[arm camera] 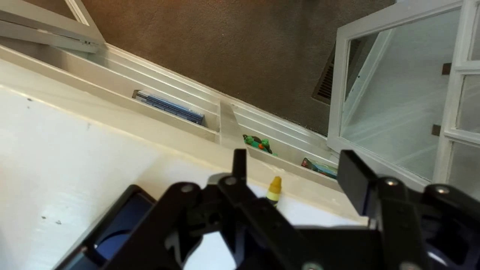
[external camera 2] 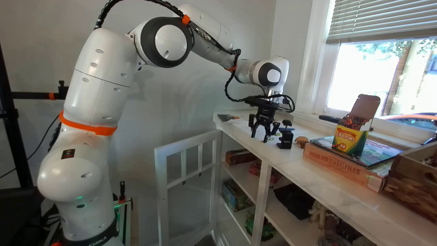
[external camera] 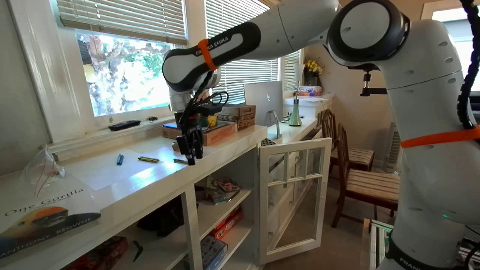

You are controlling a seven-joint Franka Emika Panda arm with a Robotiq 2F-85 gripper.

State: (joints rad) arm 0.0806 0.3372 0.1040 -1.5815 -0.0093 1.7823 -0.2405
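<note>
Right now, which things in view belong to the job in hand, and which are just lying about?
Probably part of the job:
open claw
yellow crayon nearest it, not held
perhaps white paper

Probably just lying about:
gorilla book
remote control
wooden crate
clear plastic bag

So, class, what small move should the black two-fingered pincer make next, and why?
Perhaps gently close the pincer: in the wrist view, the yellow cone-tipped crayon shows between the open jaws, ungripped, near the front edge of the white painted countertop. Whether the pincer is low enough, I can't tell.
</note>
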